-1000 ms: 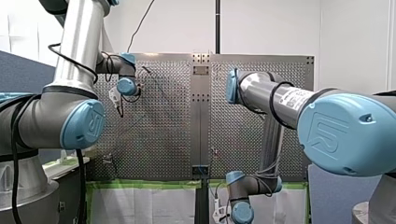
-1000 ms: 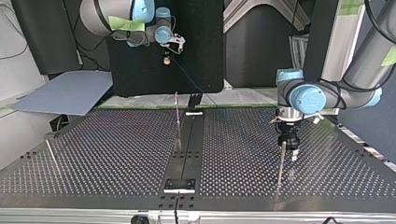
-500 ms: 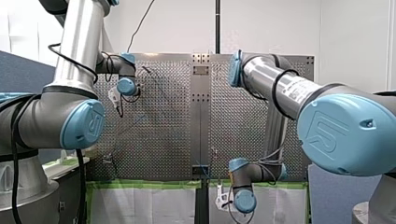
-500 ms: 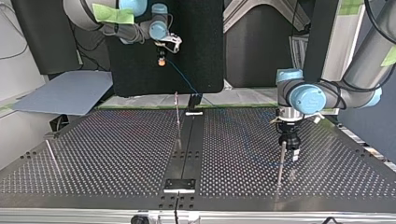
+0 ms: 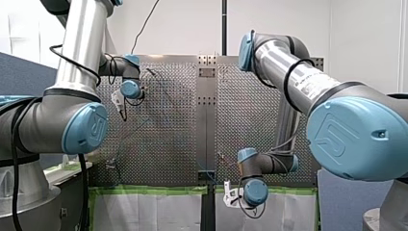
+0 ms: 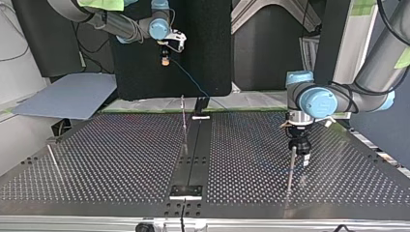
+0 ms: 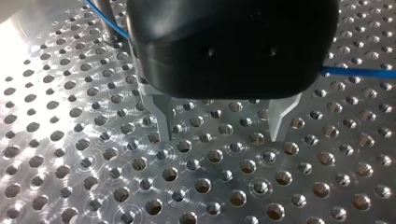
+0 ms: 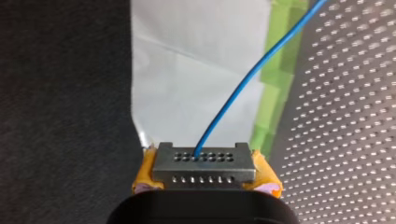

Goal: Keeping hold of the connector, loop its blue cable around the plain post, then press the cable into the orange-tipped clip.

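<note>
1. Our front camera looks from behind our shoulders over the perforated metal table (image 5: 163, 120).
2. Our top camera faces us across it, low.
3. Our wrist cameras see its holes, the left closest.

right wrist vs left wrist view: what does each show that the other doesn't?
Right wrist only: the connector clamped between my right tool's yellow pads, with a white sheet and green tape behind it. Left wrist only: my left tool, metal fingers open and empty, over the plate. Both: the blue cable and the perforated table.
</note>
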You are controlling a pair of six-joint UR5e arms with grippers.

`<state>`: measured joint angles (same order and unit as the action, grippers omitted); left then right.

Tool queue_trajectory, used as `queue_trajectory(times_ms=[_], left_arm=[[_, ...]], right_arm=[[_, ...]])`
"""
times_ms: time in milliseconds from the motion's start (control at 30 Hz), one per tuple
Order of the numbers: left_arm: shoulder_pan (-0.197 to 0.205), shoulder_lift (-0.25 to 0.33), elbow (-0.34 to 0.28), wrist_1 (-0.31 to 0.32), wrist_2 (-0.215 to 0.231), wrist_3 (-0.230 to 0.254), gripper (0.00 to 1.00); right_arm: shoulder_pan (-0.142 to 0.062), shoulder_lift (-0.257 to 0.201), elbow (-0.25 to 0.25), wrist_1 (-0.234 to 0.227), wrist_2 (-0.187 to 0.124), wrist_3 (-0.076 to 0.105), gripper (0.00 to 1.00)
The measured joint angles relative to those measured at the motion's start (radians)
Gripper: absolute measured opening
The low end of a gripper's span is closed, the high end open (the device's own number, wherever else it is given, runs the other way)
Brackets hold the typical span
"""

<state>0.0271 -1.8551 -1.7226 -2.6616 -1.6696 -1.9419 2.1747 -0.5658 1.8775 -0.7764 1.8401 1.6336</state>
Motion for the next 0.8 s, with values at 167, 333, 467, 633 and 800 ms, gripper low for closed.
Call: queue_trajectory(times_ms=[167,333,467,633,800], left_arm=[[-0.001,0.0,0.0,0.0,-0.001,0.0,1.0],[-0.001,0.0,0.0,0.0,-0.001,0.0,1.0],[-0.001,0.0,0.0,0.001,-0.002,0.0,1.0],[-0.001,0.0,-0.001,0.001,-0.005,0.0,1.0],[-0.001,0.0,0.0,0.001,-0.006,0.0,1.0]], right_arm=[[-0.013,-0.055,0.001,-0.004,-0.037,-0.01,0.0],[-0.025,-0.103,0.001,-0.017,-0.067,-0.02,0.0],[-0.036,-0.144,0.001,-0.029,-0.103,-0.025,0.0],[-0.053,-0.183,0.012,-0.046,-0.14,-0.029,0.0],[-0.074,-0.228,0.052,-0.086,-0.176,-0.019,0.0]])
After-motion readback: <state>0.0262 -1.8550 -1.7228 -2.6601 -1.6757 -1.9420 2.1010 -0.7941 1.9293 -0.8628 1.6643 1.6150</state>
